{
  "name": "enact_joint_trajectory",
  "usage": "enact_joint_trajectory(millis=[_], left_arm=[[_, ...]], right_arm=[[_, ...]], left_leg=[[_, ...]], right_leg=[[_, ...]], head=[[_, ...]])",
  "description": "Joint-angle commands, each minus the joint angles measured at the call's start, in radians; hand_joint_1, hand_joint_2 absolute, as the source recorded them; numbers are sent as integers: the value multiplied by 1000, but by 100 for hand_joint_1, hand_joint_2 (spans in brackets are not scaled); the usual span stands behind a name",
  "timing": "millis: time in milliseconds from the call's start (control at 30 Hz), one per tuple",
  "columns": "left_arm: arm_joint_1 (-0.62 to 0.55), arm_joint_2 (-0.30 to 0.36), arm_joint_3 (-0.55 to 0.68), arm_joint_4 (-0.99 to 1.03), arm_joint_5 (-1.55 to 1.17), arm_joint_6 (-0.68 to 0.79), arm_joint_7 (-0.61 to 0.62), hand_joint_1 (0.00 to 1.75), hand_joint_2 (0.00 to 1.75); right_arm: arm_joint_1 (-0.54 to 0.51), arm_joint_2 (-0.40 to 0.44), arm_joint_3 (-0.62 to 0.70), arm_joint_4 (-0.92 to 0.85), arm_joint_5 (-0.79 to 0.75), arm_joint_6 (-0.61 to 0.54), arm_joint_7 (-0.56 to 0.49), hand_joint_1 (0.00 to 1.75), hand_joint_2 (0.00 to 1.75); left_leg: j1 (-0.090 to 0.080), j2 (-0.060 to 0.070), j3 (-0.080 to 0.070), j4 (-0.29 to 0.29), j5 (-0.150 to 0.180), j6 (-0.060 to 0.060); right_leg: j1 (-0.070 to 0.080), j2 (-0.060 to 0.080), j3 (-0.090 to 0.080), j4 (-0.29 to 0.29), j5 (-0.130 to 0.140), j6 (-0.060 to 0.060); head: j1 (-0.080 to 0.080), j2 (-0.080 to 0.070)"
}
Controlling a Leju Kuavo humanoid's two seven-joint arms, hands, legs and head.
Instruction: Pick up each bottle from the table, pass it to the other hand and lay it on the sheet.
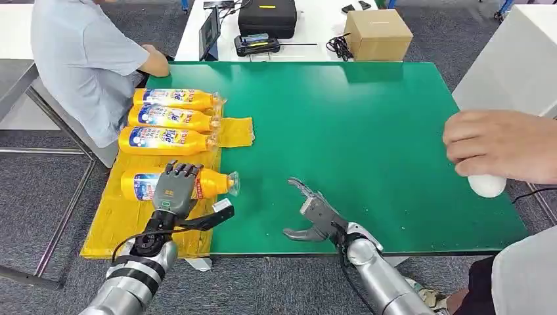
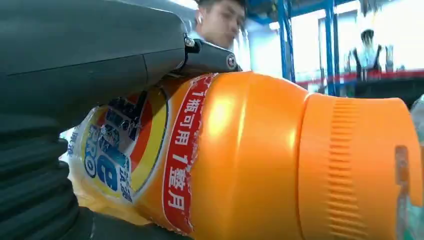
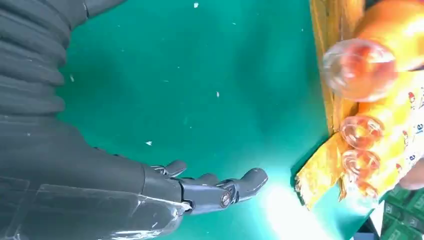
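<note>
Held on its side in the air above the yellow sheet [image 1: 115,220] at the lower left of the head view, the nearest bottle [image 1: 141,186] has the left hand [image 1: 175,189] draped over its middle, fingers curved across the label. The left wrist view shows the thumb pressed against the bottle's labelled body, well back from the ribbed orange cap [image 2: 357,165]. Three more bottles [image 1: 172,119] lie in a row higher up the sheet, necks pointing toward the centre of the green desk [image 1: 355,131]. The right hand [image 1: 309,213] hovers low over bare desk at lower centre, fingers spread and holding nothing. At the right edge a person's hand [image 1: 502,144] rests on a white object [image 1: 487,186]. The bottle looks like smooth, glossy plastic, probably full and so fairly weighty, with walls that may give a little under a squeeze. Its round body could roll or slip, so I judge the best hold is around the labelled mid-section, where the film wrap offers some friction, rather than the tapering neck or the clear cap end.
</note>
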Motion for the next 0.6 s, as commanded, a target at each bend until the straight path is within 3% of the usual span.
enact_joint_trajectory(millis=[33, 67, 100, 367, 600], left_arm=[[-118, 80, -76, 290, 39, -75, 9, 19, 175], [-119, 83, -75, 295, 39, -81, 13, 2, 175], [-122, 84, -72, 309, 47, -104, 11, 0, 175], [-111, 88, -80, 333, 48, -132, 9, 0, 175], [-85, 60, -93, 284, 62, -66, -7, 0, 175]], right_arm=[[26, -32, -33, -97, 3, 19, 1, 0, 175], [25, -32, -34, -99, 4, 19, 2, 0, 175], [23, -31, -35, -101, 5, 22, 5, 0, 175], [25, -33, -46, -90, 7, 19, 6, 0, 175], [41, -33, -70, -72, 9, 10, 2, 0, 175]], left_leg=[[1, 1, 2, 0, -1, -2], [1, 1, 1, 0, -1, -1], [1, 1, 3, 1, -2, -2], [1, 4, 8, -1, -1, -3], [1, 3, 10, -1, -1, -2]], right_leg=[[1, 1, 2, 0, -1, -2], [1, 0, 1, 0, -1, -2], [1, 0, 2, 1, -2, -2], [1, 3, 7, -1, 0, -3], [1, 2, 9, -1, 0, -2]], head=[[-1, 0], [0, 0], [-1, 0], [0, 0], [-1, 0]])
